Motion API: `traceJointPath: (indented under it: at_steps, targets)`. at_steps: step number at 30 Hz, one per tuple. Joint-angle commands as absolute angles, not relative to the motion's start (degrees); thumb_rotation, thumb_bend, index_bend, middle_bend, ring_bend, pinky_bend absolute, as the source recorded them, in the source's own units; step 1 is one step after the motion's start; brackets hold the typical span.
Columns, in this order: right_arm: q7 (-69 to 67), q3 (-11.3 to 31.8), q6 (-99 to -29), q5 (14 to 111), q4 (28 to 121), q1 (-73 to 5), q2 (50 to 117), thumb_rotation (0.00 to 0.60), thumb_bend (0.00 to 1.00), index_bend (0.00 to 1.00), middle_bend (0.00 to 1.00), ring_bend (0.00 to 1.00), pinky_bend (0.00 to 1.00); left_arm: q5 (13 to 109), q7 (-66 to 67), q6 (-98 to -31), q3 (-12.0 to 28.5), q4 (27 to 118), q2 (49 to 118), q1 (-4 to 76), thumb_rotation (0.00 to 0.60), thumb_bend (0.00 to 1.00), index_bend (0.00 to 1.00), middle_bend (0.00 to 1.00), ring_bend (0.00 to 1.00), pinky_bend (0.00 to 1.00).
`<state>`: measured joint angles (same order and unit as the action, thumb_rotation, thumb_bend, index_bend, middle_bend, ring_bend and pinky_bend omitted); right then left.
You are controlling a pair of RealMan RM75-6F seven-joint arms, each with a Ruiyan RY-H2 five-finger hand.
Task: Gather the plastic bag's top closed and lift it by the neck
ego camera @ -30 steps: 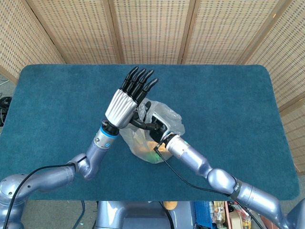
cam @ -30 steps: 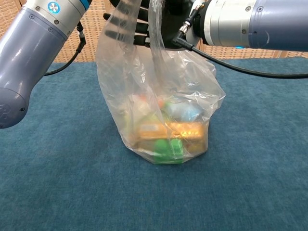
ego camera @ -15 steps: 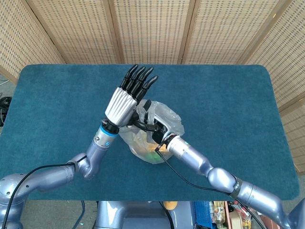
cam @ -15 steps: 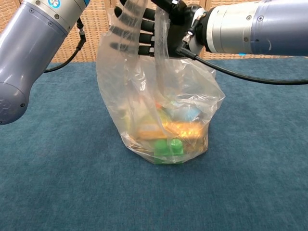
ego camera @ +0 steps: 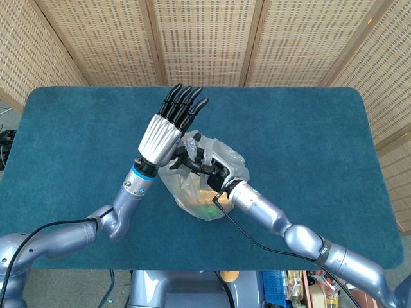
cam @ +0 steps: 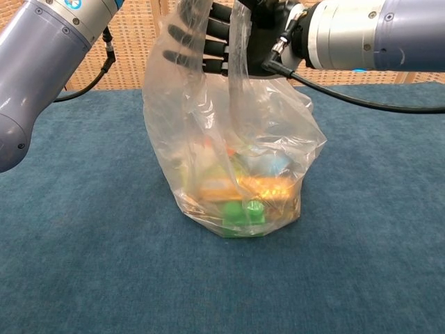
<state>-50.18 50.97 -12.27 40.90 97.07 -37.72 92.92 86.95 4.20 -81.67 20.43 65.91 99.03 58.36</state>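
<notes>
Clear plastic bag [cam: 236, 153] stands upright on the blue table; top pulled upward; colourful packets inside.

Both arms are glossy silver-grey tubes with rounded joints. The left hand [ego camera: 168, 128] has a ribbed silver back, black fingers and a blue wrist ring. The right hand [ego camera: 204, 164] is black; a black cable trails from its wrist.

Head view high, steeply down over the whole table [ego camera: 77, 128]; chest view low, close, tilted down; shared: plastic bag [cam: 236, 153].
</notes>
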Motion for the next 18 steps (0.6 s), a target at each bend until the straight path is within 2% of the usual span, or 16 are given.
traceJointPath:
  at_steps: [1, 9, 18]
  targets:
    - [-50.23, 51.02, -12.29, 41.0, 97.15, -37.65, 92.69, 0.6, 0.41, 0.56, 0.63, 0.46, 0.3, 87.02, 4.0, -81.88, 20.46, 65.81, 99.04, 58.31, 0.6, 0.41, 0.0, 0.0, 0.0, 0.0]
    - [-50.63, 50.84, -12.31, 41.07, 97.22, -37.51, 92.29, 0.6, 0.46, 0.56, 0.68, 0.5, 0.31, 86.65, 3.58, -82.06, 21.01, 65.97, 98.88, 58.28, 0.6, 0.41, 0.0, 0.0, 0.0, 0.0]
    - [-51.07, 51.46, -11.49, 41.5, 97.35, -36.93, 92.0, 0.6, 0.53, 0.56, 0.68, 0.5, 0.31, 86.26, 3.37, -81.12, 21.14, 67.53, 97.08, 57.99, 0.6, 0.26, 0.0, 0.0, 0.0, 0.0]
